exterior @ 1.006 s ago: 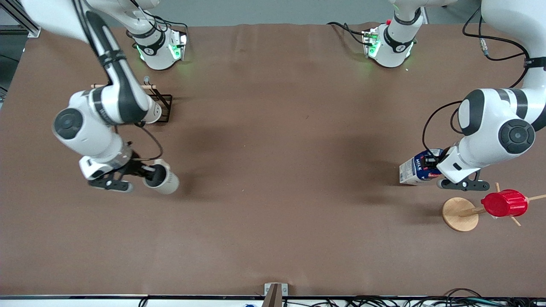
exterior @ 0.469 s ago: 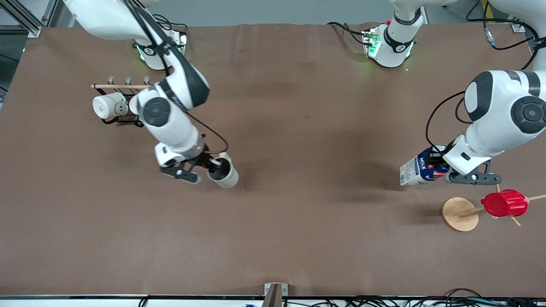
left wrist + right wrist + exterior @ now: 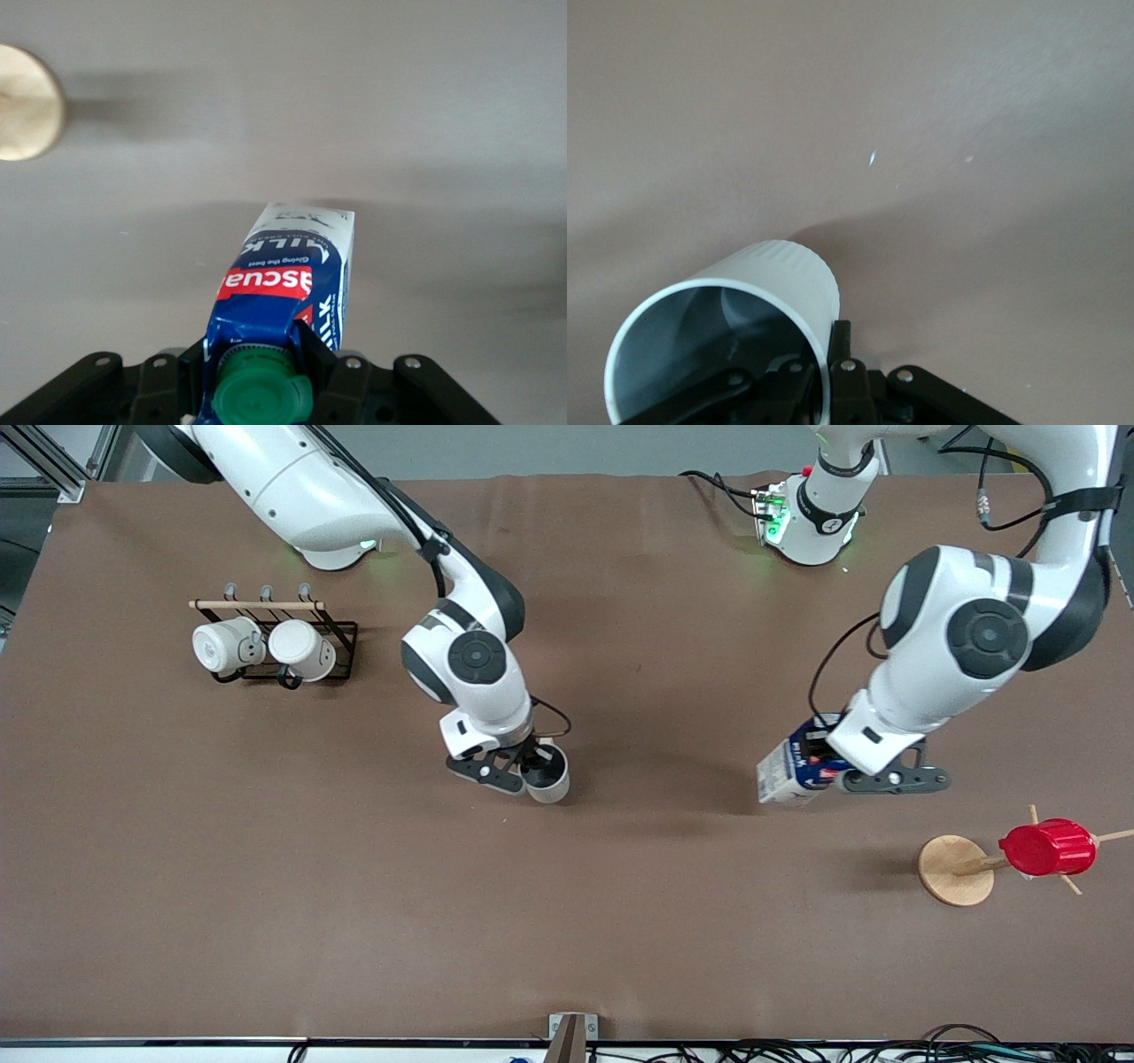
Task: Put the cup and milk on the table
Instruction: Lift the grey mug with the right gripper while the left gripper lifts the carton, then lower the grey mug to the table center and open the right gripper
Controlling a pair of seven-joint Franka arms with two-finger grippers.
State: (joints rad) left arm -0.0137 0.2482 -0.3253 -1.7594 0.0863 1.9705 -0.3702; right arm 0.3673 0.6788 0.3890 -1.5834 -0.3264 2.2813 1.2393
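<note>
My right gripper (image 3: 530, 766) is shut on the rim of the pale grey-white cup (image 3: 548, 775) with the dark inside, one finger in, one out, and holds it over the middle of the brown table (image 3: 567, 903). The right wrist view shows the cup (image 3: 744, 310) pinched at its wall. My left gripper (image 3: 828, 766) is shut on the top of the blue and white milk carton (image 3: 788, 772) and holds it tilted over the table toward the left arm's end. The left wrist view shows the carton (image 3: 288, 283), its green cap (image 3: 261, 394) and red label.
A black rack with a wooden bar (image 3: 257, 605) holds two white mugs (image 3: 226, 646) toward the right arm's end. A wooden stand (image 3: 955, 870) carries a red ribbed cup (image 3: 1047, 848) toward the left arm's end, nearer the front camera than the carton.
My right gripper has carried the cup from near the rack toward the table's middle. My left gripper has carried the milk carton away from the wooden stand toward the middle.
</note>
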